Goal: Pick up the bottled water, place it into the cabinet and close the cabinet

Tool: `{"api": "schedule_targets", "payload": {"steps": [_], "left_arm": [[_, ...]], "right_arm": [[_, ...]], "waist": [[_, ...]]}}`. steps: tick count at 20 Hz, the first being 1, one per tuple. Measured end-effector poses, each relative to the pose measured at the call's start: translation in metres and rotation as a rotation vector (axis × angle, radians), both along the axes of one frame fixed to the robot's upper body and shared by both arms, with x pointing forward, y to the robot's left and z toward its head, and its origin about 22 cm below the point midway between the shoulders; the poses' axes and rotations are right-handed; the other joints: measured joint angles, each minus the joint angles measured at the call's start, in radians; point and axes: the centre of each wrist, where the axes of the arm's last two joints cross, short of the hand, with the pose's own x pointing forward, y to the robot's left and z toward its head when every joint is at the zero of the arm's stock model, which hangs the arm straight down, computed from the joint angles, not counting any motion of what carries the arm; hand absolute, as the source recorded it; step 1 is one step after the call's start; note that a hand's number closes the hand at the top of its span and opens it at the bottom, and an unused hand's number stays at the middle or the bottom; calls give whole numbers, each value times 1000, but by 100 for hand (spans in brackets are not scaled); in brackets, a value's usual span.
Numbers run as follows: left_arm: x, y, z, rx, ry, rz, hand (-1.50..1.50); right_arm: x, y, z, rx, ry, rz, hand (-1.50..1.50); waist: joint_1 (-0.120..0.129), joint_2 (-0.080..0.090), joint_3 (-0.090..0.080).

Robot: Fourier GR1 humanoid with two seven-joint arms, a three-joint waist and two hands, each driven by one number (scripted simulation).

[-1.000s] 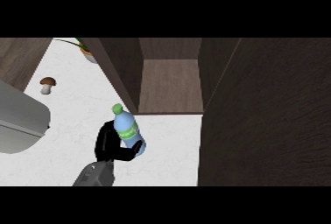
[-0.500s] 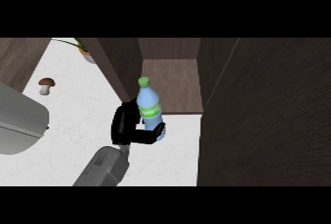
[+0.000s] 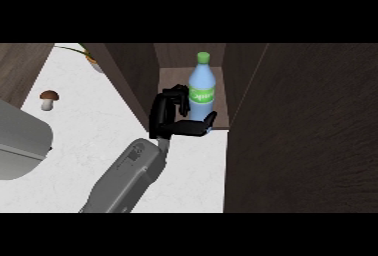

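Grey forearm cut off at lower edge; left hand curled round bottled water, bottle base hidden behind thumb. Bottle upright inside open cabinet, deeper in than half second ago. Mushroom on counter, unmoved

A white, faintly marbled worktop fills the left half. The dark brown wood cabinet takes the whole 3 o'clock side, with its open compartment at 12 o'clock. Another dark wood panel stands at 10 o'clock. A grey rounded appliance sits at 9 o'clock. The light is even.
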Motion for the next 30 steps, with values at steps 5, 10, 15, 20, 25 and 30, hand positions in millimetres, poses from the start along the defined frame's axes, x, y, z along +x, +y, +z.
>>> {"api": "schedule_targets", "payload": {"steps": [5,10,15,20,25,30], "left_arm": [[28,-8,18,59,28,52,150],[51,-7,25,101,68,104,150],[64,1,18,255,63,155,150],[75,14,15,315,105,248,150],[82,26,16,301,115,326,150],[88,35,19,376,87,376,-150]], "right_arm": [[4,-5,0,-13,-6,0,-150],[2,-10,0,-22,-14,3,-150],[7,-12,0,-19,-27,19,-150],[5,-13,0,-14,-26,30,-150],[7,-14,0,-14,-35,37,-150],[7,-13,-2,-4,-46,59,-150]], "waist": [[-4,4,0],[-19,8,0],[-26,15,0],[-37,20,-1],[-47,26,-1],[-61,30,-1]]}}
